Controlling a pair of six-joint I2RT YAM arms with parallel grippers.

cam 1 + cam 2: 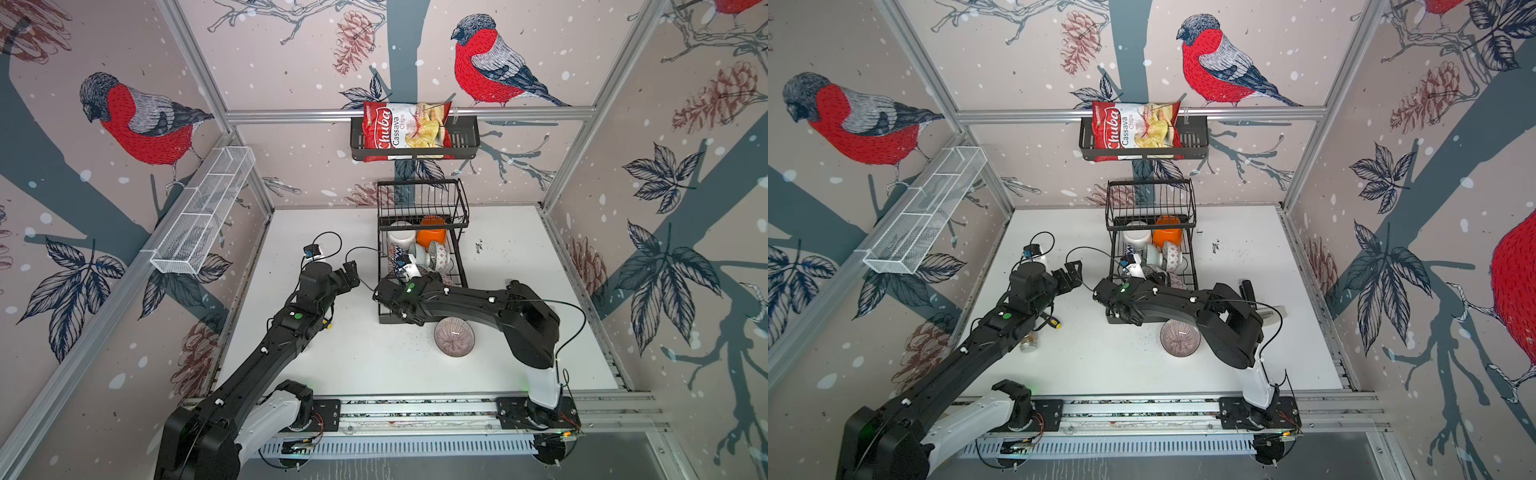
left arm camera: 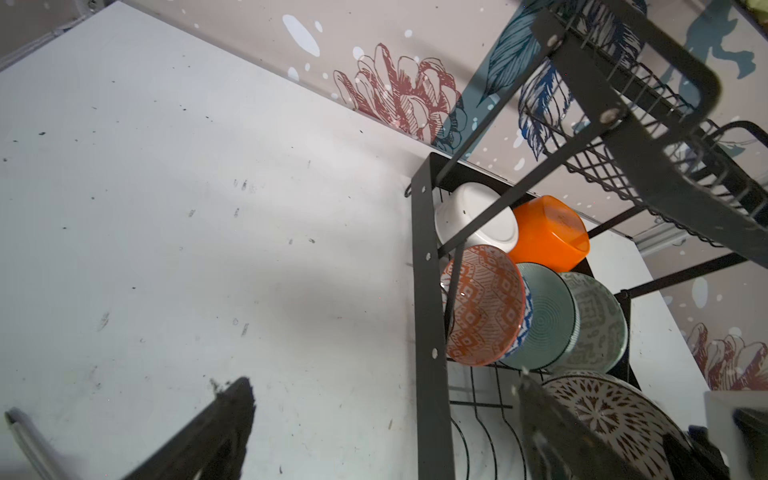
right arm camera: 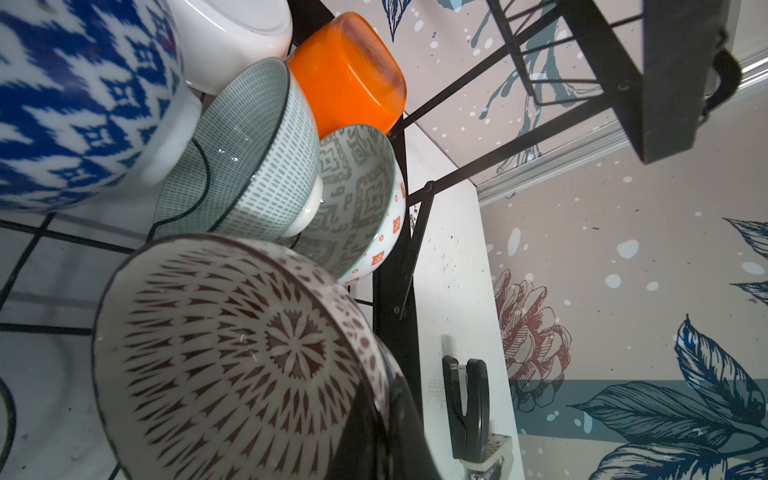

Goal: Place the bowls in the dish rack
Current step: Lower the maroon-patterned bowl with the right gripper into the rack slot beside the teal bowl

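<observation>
Listing one black wire dish rack (image 1: pixel 419 199) at the far centre of the white table (image 1: pixel 332 365), with a raised basket tier at its far end and a lower tier of curved wire dividers. Lower tier, far end, beneath the raised basket: white bowl (image 2: pixel 461 208) and orange bowl (image 2: pixel 548 237), side by side, both tipped so their bases show. Lower tier, next row nearer: red-orange patterned bowl (image 2: pixel 486 307), blue-and-white bowl (image 3: pixel 75 104), green ringed bowl (image 2: pixel 544 320) and grey-green patterned bowl (image 2: pixel 598 324), all on edge and leaning close against one another. Lower tier, nearer again: brown-patterned bowl (image 3: pixel 249 353), tilted on edge. Right gripper (image 3: pixel 384 411): reaching in over the near end of the rack, jaws clenched on the rim of the brown-patterned bowl, one finger inside and one outside. Left gripper (image 1: pixel 351 272): hanging above the table just left of the rack, jaws released wide, grasping nothing. Outside the rack: pink ribbed bowl (image 1: pixel 455 336), upright on the table just beside the rack's near right corner, partly under the right arm. Other items: black stapler (image 3: pixel 469 407) on the table right of the rack; small jar (image 1: pixel 1030 341) and yellow-handled screwdriver (image 1: pixel 1052 322) on the table beside the left arm; chips bag (image 1: pixel 405 131) in a black wall basket (image 1: pixel 465 137) on the far wall; long white mesh shelf (image 1: pixel 203 216) on the left wall.
</observation>
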